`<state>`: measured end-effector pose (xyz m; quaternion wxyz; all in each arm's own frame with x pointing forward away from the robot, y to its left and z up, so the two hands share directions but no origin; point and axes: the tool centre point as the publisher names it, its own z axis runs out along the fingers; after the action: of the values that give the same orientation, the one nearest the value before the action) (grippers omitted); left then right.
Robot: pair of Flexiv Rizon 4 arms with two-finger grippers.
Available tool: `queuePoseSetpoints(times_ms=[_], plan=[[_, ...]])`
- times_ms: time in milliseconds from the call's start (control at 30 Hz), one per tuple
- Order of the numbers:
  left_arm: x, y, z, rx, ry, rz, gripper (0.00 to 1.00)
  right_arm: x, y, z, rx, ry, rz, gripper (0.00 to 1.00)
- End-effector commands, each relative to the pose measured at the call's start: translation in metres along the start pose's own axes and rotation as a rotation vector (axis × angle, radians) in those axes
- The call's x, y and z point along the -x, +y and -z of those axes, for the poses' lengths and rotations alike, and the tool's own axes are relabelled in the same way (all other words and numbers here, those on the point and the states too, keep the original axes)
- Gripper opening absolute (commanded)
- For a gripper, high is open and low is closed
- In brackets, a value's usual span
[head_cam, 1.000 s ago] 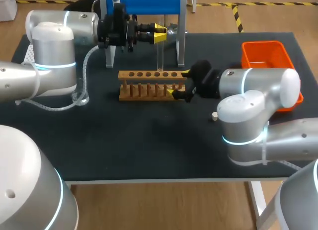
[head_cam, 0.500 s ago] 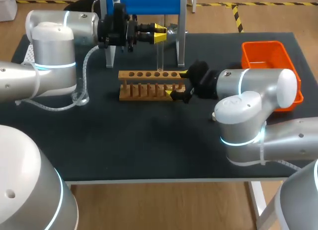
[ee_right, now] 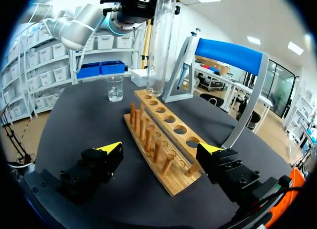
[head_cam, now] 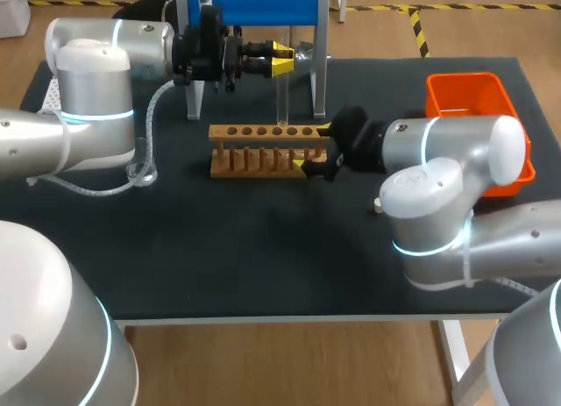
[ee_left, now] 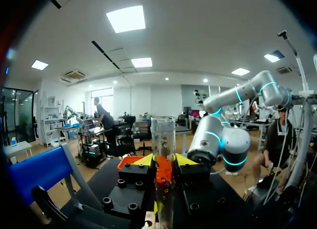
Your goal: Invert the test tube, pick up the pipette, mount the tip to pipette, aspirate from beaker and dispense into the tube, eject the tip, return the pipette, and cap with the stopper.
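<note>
Two claws and six entries on one dark counter (head_cam: 219, 239), listed left to right.

1) beaker (ee_right: 115, 88): stands past the rack's far end as seen from the right wrist, on the side away from the stand. Seems to hold a little clear liquid.

2) blue stand (head_cam: 254, 7): at the counter's far edge, behind the rack. The pipette (ee_right: 187, 58) hangs on it, untouched, with the left claw near it.

3) left claw (head_cam: 282, 60): closed on the test tube (head_cam: 281, 95) near its upper end, yellow tips pressing from both sides. Tube upright, rounded end down, mouth up and unstoppered, apparently empty.

4) wooden rack (head_cam: 267, 147): lies lengthwise mid-counter. Tube's lower end is held behind the rack, not at a hole.

5) right claw (head_cam: 313, 146): spread wide, holding nothing. Sits low at the rack's right end, one finger to each side, apparently clear of the wood.

6) orange bin (head_cam: 478, 95): far right, beside the right arm, with nothing visible inside.

Progress, as a judgement: early. Inversion looks finished, or finishing with the tube's placement mouth-up in the rack. Left to do: releasing the tube, taking the pipette, mounting a tip, drawing from the beaker, dispensing, ejecting the tip, rehanging the pipette, capping.
</note>
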<state>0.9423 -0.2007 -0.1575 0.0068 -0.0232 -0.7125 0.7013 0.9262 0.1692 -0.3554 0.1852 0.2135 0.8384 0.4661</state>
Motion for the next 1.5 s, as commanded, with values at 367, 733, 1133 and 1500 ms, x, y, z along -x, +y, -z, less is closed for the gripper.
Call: queuePoseSetpoints(times_ms=[367,733,1133,1500], plan=[[0.001,-0.001,0.000,0.004,0.003,0.002,0.00,0.001,0.007,0.004,-0.033,0.005,0.001,1.00],[0.001,-0.001,0.000,0.004,0.003,0.002,0.00,0.001,0.007,0.004,-0.033,0.005,0.001,1.00],[0.011,0.001,-0.002,0.019,0.011,0.025,0.00,0.001,0.007,0.004,-0.033,0.005,0.001,1.00],[0.021,0.013,0.003,0.004,-0.023,0.028,0.00,0.001,0.007,0.004,-0.033,0.005,0.001,1.00]])
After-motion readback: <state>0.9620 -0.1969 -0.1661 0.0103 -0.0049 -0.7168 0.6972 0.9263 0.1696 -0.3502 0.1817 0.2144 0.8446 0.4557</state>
